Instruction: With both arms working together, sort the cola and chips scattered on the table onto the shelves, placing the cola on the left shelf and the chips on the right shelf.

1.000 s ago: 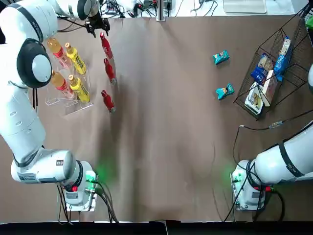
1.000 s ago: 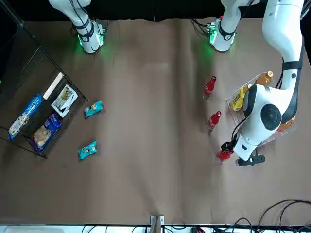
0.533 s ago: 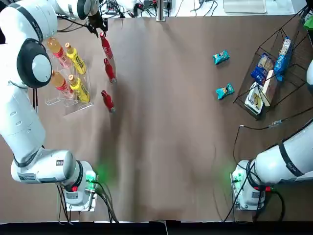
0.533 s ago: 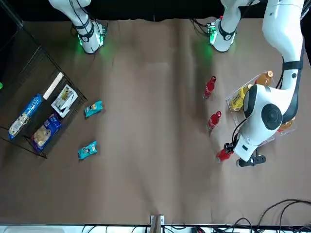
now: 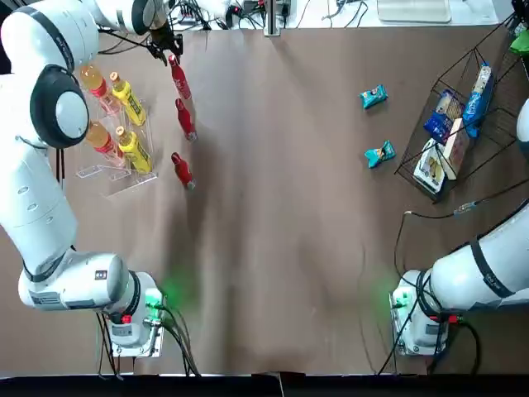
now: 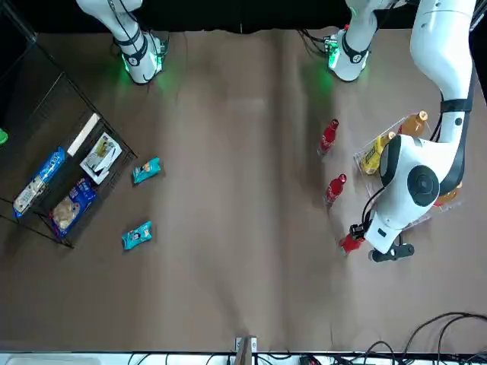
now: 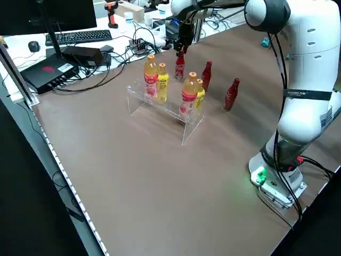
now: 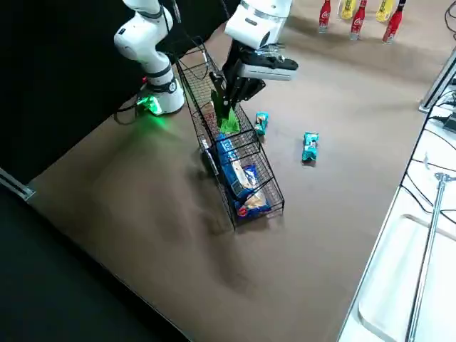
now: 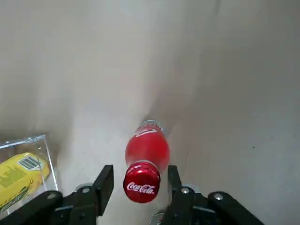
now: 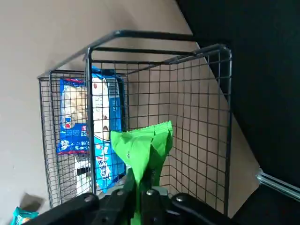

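Left claw [image 9: 141, 187] over the far cola bottle [image 9: 147, 161], fingers spread either side; contact unclear. Right claw [image 10: 140, 190] pinching the green chip packet [image 10: 143, 145] above the black wire rack [image 8: 242, 157]. Two teal chip packets [image 5: 374, 97] on bench [image 5: 281, 248], left of rack; two nearer colas [image 5: 184, 120] stand right of the acrylic rack [image 5: 124, 178]

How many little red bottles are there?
3. All stand on the table in a row beside the clear rack: one farthest from the arms' bases, one in the middle, one nearest.
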